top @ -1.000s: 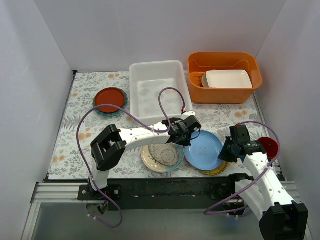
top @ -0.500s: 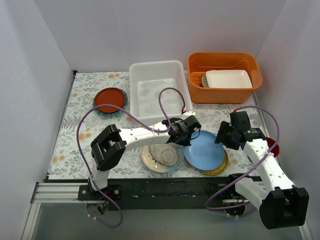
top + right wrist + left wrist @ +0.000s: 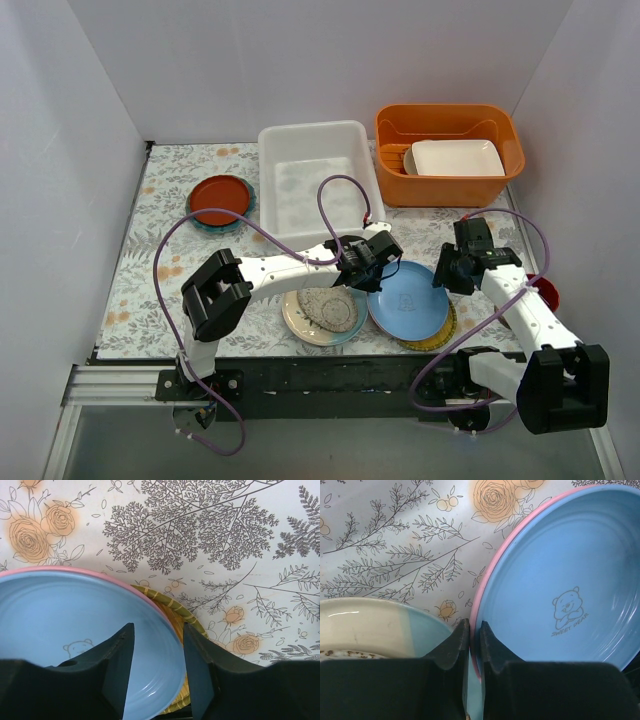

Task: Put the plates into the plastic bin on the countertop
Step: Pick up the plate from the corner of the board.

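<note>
- Top view: the plastic bin (image 3: 318, 180) at the back of the countertop (image 3: 160, 270) held no plates, so I'd say you had nothing done yet. Red-brown plate (image 3: 219, 198) sat far left. Speckled plate (image 3: 322, 312) & light blue plate (image 3: 408, 300) lay near the front. Left gripper (image 3: 372, 262) was at the blue's left rim, right gripper (image 3: 447, 272) at its right.
- L wrist: jaws were nearly pressed together, apparently pinching the rim of the pink plate (image 3: 492, 565) under the blue.
- R wrist: jaws were spread over the blue's rim, with the woven yellow plate (image 3: 172, 607) beneath. Every plate in view was left to move.
</note>
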`<action>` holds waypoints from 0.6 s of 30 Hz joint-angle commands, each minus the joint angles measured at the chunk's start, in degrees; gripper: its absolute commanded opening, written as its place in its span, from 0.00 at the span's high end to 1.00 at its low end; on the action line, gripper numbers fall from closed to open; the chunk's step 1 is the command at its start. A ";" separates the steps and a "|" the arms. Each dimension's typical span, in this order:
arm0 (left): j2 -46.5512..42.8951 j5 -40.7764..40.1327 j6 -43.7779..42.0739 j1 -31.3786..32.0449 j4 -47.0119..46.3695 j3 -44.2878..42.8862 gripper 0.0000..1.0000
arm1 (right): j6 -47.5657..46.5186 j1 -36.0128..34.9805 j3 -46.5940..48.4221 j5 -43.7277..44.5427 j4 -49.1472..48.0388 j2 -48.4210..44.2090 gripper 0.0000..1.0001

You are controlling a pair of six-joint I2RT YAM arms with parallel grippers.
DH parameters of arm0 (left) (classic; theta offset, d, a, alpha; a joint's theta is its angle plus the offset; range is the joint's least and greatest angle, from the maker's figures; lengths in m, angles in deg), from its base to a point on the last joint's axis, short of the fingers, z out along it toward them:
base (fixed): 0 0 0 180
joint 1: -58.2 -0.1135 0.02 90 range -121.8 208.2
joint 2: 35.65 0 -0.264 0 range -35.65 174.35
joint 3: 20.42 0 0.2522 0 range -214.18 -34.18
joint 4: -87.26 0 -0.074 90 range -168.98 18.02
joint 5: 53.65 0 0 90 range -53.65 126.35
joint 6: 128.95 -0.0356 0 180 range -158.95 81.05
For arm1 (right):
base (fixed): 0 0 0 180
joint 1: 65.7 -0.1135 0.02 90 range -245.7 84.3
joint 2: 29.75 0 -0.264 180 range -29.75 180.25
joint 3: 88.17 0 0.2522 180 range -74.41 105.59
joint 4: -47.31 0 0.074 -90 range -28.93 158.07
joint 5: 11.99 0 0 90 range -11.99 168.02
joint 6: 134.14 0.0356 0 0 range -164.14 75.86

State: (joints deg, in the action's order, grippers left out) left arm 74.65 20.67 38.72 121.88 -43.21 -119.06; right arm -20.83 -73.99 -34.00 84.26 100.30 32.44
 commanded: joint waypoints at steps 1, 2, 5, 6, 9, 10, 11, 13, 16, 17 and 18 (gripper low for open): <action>-2.11 -3.04 -1.99 -0.84 4.49 -0.29 1.00 | -1.07 0.74 0.20 2.28 -1.87 1.09 0.49; -2.02 -2.95 -1.99 -0.84 4.40 -0.37 1.00 | -1.16 0.74 -0.06 2.29 -2.04 1.35 0.49; -1.93 -2.86 -1.82 -0.84 4.49 -0.46 1.00 | -1.16 0.82 -0.59 1.50 -2.75 1.70 0.69; -2.02 -2.69 -1.73 -0.84 4.40 -0.37 1.00 | -1.25 0.82 -0.85 0.97 -3.18 1.96 0.76; -2.11 -2.60 -1.47 -0.84 4.49 -0.46 1.00 | -1.69 0.82 -0.94 0.27 -3.36 2.84 0.94; -2.02 -2.60 -1.47 -0.84 4.49 -0.46 1.00 | -1.86 0.91 -1.03 0.18 -3.28 3.02 0.96; -2.02 -2.51 -1.47 -0.84 4.49 -0.55 1.00 | -1.87 1.00 -0.85 0.35 -3.19 3.19 0.98; -1.93 -2.42 -1.56 -0.84 4.57 -0.55 1.00 | -1.95 0.91 -1.03 -0.61 -3.10 2.67 0.99; -1.67 -2.34 -1.47 -0.84 4.92 -0.81 1.00 | -1.87 0.91 -1.20 -0.97 -3.10 0.92 0.99; -1.67 -2.34 -1.38 -0.84 4.92 -0.90 1.00 | -1.87 0.91 -1.03 -0.97 -2.84 0.48 0.99; -1.76 -2.34 -1.47 -0.84 4.92 -0.81 0.98 | -1.95 1.00 -0.85 -1.14 -2.57 -0.48 0.99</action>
State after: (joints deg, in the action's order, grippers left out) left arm 74.65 20.73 38.70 121.36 -42.57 -119.39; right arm -23.29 -73.21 -34.37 84.06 98.15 34.06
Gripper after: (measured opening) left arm 0.067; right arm 0.031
